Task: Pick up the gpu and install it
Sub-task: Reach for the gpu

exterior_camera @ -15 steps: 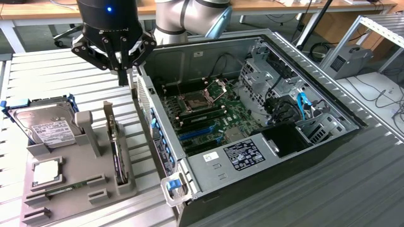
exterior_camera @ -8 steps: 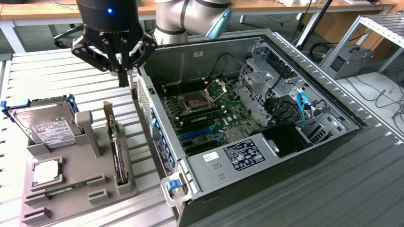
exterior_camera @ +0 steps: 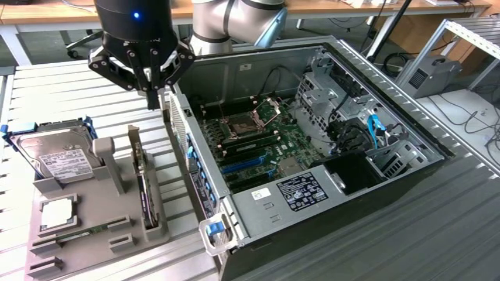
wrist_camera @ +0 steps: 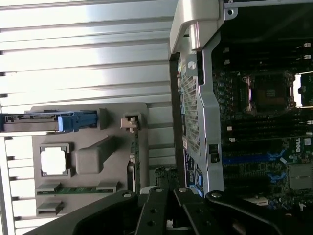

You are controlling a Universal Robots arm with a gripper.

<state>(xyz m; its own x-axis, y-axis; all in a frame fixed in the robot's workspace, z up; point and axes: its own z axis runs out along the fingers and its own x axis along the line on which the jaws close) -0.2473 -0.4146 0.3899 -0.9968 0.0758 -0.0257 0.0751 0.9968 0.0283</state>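
The gpu stands on edge in a slot of the grey holder, its silver bracket at the far end. In the wrist view the gpu is a thin green edge beside the open computer case. My gripper hangs above the gap between the holder and the case's rear wall, higher than the gpu's bracket end. Its fingers are shut together with nothing between them.
A silver hard drive in a blue frame, a processor and a memory stick sit in the same holder. The case's motherboard lies exposed with blue slots and an open processor socket.
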